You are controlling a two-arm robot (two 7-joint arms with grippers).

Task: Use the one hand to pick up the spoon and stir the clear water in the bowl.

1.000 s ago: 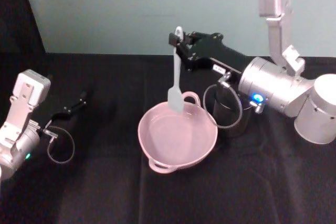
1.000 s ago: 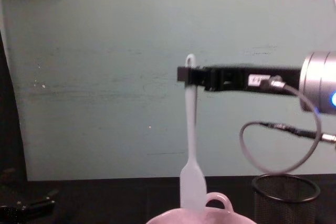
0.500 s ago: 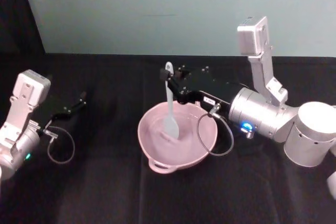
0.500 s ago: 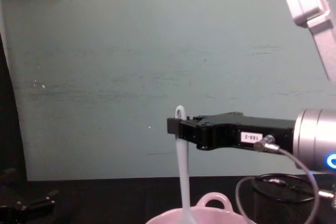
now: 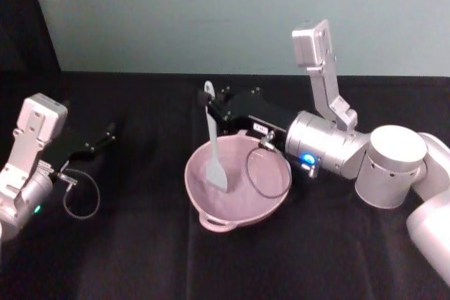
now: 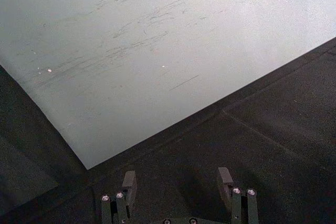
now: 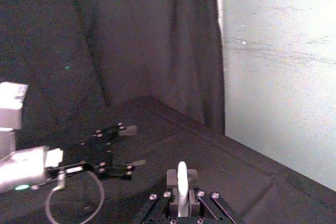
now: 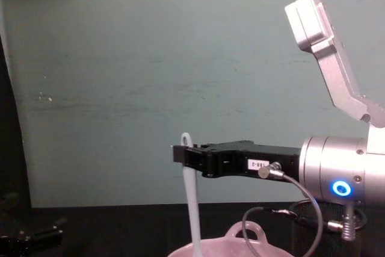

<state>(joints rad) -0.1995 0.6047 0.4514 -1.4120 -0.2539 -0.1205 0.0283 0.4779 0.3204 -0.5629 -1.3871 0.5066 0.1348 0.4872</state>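
White plastic spoon (image 5: pixel 213 152), clamped by right gripper (image 5: pixel 209 103)'s jaws, is dipped into pink ceramic bowl (image 5: pixel 232 206) for stirring; idle left gripper (image 5: pixel 105 137)'s jaws apart.

White spoon (image 5: pixel 211 142) upright in right claw (image 5: pixel 209 104), head down inside pale pink bowl (image 5: pixel 195 198).

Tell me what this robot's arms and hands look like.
Both arms are silver-grey cylinders, each wrist carrying a pale boxy bracket. The right hand is black and flat-jawed, with a white label, a grey looping cable and a blue ring behind it. The left hand is black, with a thin cable loop and a green light.
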